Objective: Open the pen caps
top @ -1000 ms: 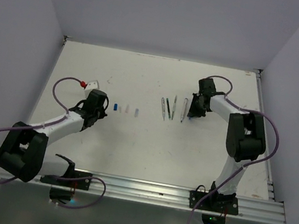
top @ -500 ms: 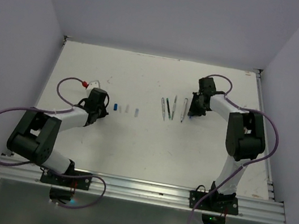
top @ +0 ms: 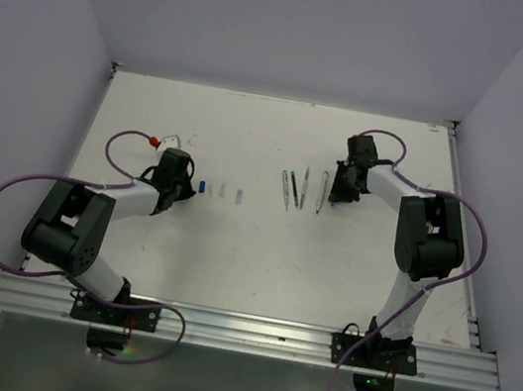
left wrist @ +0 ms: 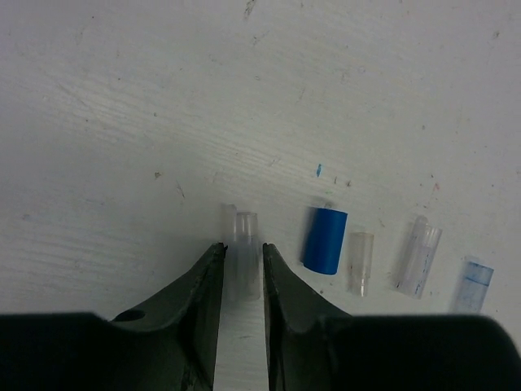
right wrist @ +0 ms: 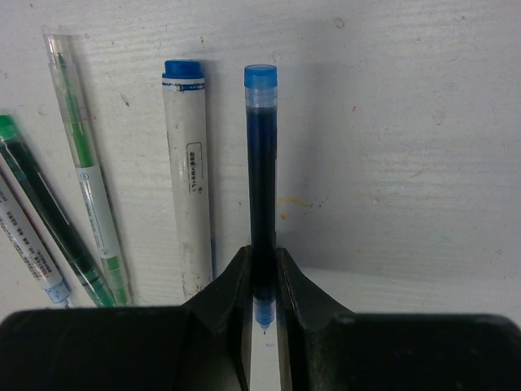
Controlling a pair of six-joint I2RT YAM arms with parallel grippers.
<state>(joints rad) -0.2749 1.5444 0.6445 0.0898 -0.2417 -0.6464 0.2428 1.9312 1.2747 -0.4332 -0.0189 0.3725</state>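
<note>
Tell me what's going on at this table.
Two robot arms are working on uncapping pens. The left gripper straddles a clear cap lying on the table, jaws slightly apart, in a row with a blue cap and other loose caps. The right gripper pinches a dark blue pen lying beside the other pens.

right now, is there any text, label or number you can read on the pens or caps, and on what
Nothing can be read.
white pen: small boxed print on the barrel, too small to read.
clear green pen: tiny print on a white band, unreadable.
lower-left pen: tiny print, blurred.
clear caps: faint blue marks, no legible text.
</note>
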